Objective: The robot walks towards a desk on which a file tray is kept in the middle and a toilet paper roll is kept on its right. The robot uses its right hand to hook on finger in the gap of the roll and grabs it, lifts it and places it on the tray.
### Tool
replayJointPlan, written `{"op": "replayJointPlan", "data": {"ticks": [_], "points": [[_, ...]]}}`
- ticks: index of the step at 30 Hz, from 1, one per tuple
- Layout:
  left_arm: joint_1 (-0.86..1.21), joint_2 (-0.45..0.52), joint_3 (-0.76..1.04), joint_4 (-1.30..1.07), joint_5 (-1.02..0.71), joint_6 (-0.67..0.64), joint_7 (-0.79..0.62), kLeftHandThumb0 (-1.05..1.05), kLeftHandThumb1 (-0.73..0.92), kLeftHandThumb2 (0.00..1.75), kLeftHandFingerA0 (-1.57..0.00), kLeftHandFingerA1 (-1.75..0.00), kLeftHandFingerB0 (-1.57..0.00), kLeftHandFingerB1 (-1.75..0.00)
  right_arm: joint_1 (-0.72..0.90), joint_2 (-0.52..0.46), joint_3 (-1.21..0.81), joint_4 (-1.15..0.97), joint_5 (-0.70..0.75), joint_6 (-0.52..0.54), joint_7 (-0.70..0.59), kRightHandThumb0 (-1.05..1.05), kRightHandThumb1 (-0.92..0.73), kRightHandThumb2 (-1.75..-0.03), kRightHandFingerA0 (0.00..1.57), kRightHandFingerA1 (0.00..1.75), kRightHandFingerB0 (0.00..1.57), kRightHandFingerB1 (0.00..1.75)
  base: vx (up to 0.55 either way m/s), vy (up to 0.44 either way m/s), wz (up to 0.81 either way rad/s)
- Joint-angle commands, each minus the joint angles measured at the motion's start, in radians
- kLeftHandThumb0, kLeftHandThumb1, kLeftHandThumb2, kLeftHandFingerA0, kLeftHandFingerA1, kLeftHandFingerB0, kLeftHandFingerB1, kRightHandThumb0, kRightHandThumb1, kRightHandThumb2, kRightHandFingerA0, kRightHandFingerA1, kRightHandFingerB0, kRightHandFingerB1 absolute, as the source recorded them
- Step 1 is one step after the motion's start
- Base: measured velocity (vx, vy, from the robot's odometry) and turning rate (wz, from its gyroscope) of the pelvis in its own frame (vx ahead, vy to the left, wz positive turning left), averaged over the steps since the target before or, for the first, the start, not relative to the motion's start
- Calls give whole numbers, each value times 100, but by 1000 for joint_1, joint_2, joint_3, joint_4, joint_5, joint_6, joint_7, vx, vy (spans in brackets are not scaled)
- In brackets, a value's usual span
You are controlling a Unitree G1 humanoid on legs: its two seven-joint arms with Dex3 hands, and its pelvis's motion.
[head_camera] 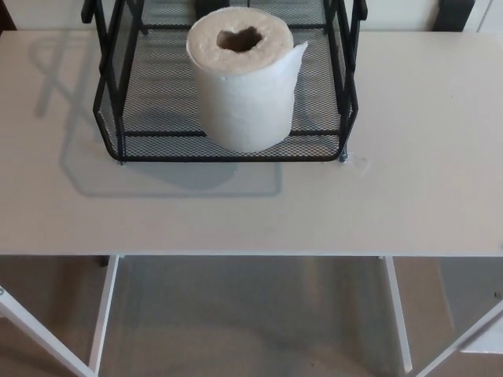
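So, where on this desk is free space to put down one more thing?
The desk is bare right of the black mesh file tray, and left of it too. A wide bare strip also runs between the tray's front rim and the desk's near edge. Inside the tray it is crowded: the upright toilet paper roll fills the front middle.

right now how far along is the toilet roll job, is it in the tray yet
It looks essentially finished. Done: the toilet paper roll stands upright on its end inside the black mesh file tray, near the front edge, its core hole facing up. In hand: nothing; neither robot hand shows in the head view, so the roll is released. Left: nothing visible remains on the white desk to move.
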Motion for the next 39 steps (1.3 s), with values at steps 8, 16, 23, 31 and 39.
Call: {"op": "replayJointPlan", "data": {"ticks": [8,16,23,31,39], "points": [[30,24,13,3,16,-4,66,-50,79,63,-50,-56,-46,-50,299,409,-507,82,219,417,-527,-64,-72,-74,75,111,0,77,0,0,0],[41,17,24,-40,-3,26,56,-51,77,62,-44,-57,-41,-48,661,223,128,108,-287,-99,-659,-67,-46,-62,119,87,40,72,0,0,0],[42,19,24,-42,-3,27,56,-51,77,62,-44,-57,-41,-48,681,201,180,109,-247,-81,-698,-67,-46,-62,119,87,40,72,0,0,0],[32,16,23,-43,-6,30,59,-51,77,62,-44,-57,-41,-48,681,172,228,112,-210,-63,-732,-67,-46,-62,119,87,40,72,0,0,0],[30,20,24,-49,-7,34,59,-51,77,62,-44,-57,-41,-48,688,154,270,121,-175,-55,-769,-67,-46,-62,119,87,40,72,0,0,0]]}}
